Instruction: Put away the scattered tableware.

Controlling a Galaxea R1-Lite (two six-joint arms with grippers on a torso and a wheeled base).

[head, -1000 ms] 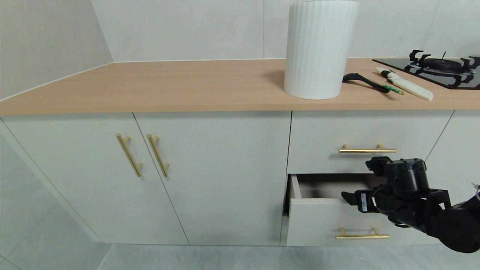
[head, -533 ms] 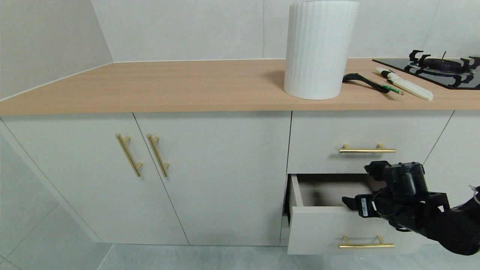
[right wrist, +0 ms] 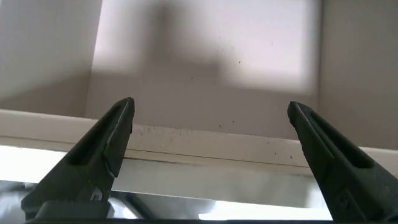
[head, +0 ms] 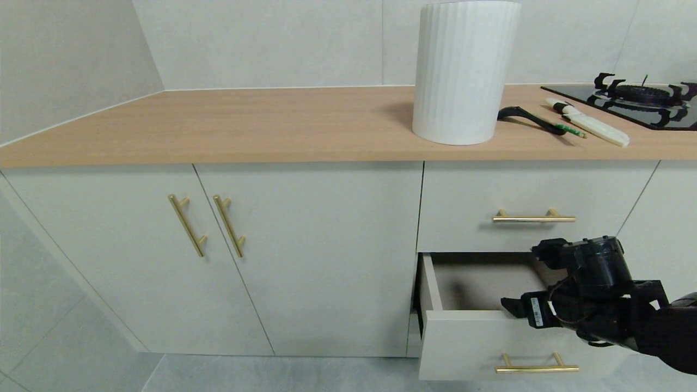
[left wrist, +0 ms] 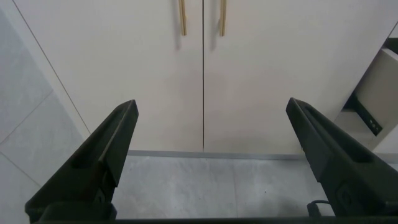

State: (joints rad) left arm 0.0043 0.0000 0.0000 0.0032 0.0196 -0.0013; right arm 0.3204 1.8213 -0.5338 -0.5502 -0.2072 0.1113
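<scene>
The scattered tableware lies on the wooden counter (head: 245,125) at the right: a black spatula (head: 525,116), green chopsticks (head: 570,130) and a white knife (head: 591,124). Below them the lower drawer (head: 474,337) stands pulled out, its inside bare. My right gripper (head: 521,296) is at the top edge of the drawer front, open, with that edge running across between its fingers (right wrist: 102,162). My left gripper (left wrist: 211,162) is open and holds nothing, low in front of the double cabinet doors (left wrist: 203,74).
A tall white ribbed container (head: 460,71) stands on the counter beside the spatula. A black gas hob (head: 637,100) is at the far right. The upper drawer (head: 533,204) is closed. Grey tiled floor (head: 283,373) lies below the cabinets.
The lower drawer has slid farther out toward me, and my right gripper has come back and down with its front edge.
</scene>
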